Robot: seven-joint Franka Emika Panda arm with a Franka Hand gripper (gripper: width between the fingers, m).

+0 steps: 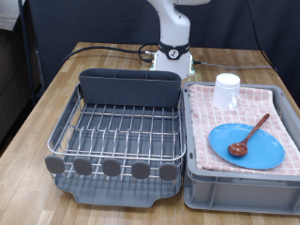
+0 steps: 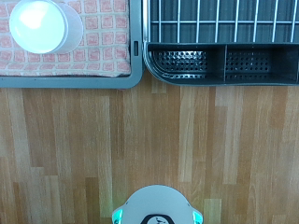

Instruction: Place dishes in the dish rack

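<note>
Looking down from the exterior view, nothing had yet been racked: the rack (image 1: 117, 131) sat empty at the view's left, its utensil compartment (image 1: 128, 87) at the far end, while the mug (image 1: 226, 92), plate (image 1: 245, 145) and spoon (image 1: 249, 135) all lay on the checkered cloth in the grey bin (image 1: 242, 183) at the right, the spoon resting across the plate. Only the arm's base (image 1: 172, 47) showed here; the gripper was out of frame. In the wrist view, the mug (image 2: 43, 27) stood upright on the cloth, just beside the rack's compartment (image 2: 215, 63), with bare table (image 2: 149, 140) below; no fingers showed, so I could not tell whether they were spread or closed. Judging by this, the risks were the spoon sliding off if the plate were lifted first, and the smooth mug tipping under an off-centre pinch.
</note>
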